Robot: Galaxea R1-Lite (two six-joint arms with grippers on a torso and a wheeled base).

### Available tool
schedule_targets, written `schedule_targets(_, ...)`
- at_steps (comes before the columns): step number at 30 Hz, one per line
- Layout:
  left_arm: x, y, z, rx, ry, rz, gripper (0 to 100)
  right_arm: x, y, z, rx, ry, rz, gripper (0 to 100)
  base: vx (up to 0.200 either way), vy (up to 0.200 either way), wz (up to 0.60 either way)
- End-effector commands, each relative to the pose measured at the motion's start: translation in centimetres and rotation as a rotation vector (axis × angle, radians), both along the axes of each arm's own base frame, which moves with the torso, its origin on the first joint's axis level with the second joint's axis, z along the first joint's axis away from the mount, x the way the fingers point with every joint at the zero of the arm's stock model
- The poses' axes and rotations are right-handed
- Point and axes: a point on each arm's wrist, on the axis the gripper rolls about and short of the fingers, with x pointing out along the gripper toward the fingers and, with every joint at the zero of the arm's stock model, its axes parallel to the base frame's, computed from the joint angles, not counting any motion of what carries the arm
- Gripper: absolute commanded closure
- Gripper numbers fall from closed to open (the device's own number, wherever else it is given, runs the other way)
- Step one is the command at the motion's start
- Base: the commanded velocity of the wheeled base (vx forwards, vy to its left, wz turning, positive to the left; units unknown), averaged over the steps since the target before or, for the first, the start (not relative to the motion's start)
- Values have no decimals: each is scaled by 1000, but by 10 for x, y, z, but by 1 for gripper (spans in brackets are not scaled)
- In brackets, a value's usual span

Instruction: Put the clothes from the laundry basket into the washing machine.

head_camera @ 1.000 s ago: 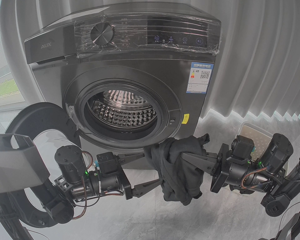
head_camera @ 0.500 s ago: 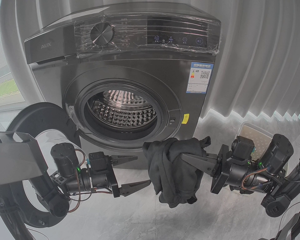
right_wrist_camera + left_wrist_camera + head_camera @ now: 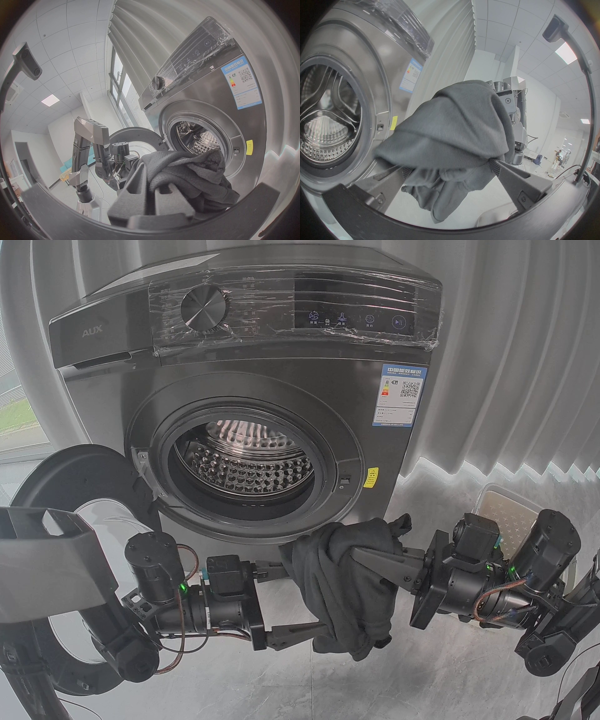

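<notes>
Garment (image 3: pixel 344 596), one, clamped in right tool (image 3: pixel 359 555), between left tool's (image 3: pixel 304 599) fingers (image 3: pixel 297 632).

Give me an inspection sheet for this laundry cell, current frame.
Surface: grey tiled floor.
Job's things: washing machine, its door swung open toward the robot's left; the visible part of the drum shows no clothes. The dark grey garment hangs in the air before the machine, below the opening. The laundry basket is on the floor behind the right arm, contents mostly hidden.
Clutter: nothing seen.
Grippers: right claw shut on the garment's upper part; left claw open, fingers either side of its lower part.
Cables: wire loops at the left wrist, more at the right wrist, apart from the garment.
Surroundings: pale curtain behind the machine, window at left.
</notes>
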Motion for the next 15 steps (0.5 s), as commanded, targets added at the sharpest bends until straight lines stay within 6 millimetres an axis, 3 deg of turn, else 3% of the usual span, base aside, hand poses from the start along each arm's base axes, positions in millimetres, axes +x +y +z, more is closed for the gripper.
schedule_targets(1, -1, -14, -1, -8, -4, -40, 0, 4, 4, -7, -13, 19, -5, 100, 0, 0, 0)
schedule_targets(8, 2, -30, -1, -24, -11, -66, 0, 7, 7, -8, -1, 36, -48, 100, 0, 0, 0)
schedule_targets(15, 13, -42, -15, -12, -5, 21, 0, 3, 15, -1, 38, 44, -53, 100, 0, 0, 0)
